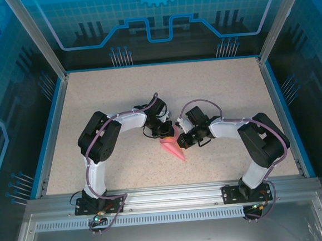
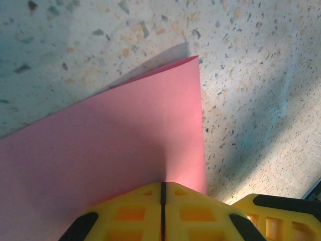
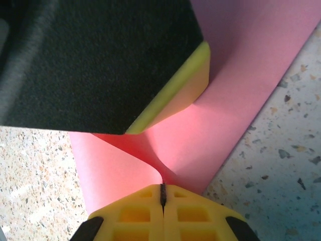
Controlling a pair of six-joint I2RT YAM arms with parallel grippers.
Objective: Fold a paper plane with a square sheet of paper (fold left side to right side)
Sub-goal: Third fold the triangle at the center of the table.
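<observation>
the paper plane (image 1: 173, 149) points nearward, its wide far end clamped by left pincer (image 2: 162, 185) and right pincer (image 3: 162, 188) together.

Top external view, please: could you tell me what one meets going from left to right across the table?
Left arm's black elbow → left gripper → pink paper → right gripper → right arm's black elbow.

Speckled tabletop (image 1: 119, 90), blue enclosure walls (image 1: 13, 82)
</observation>
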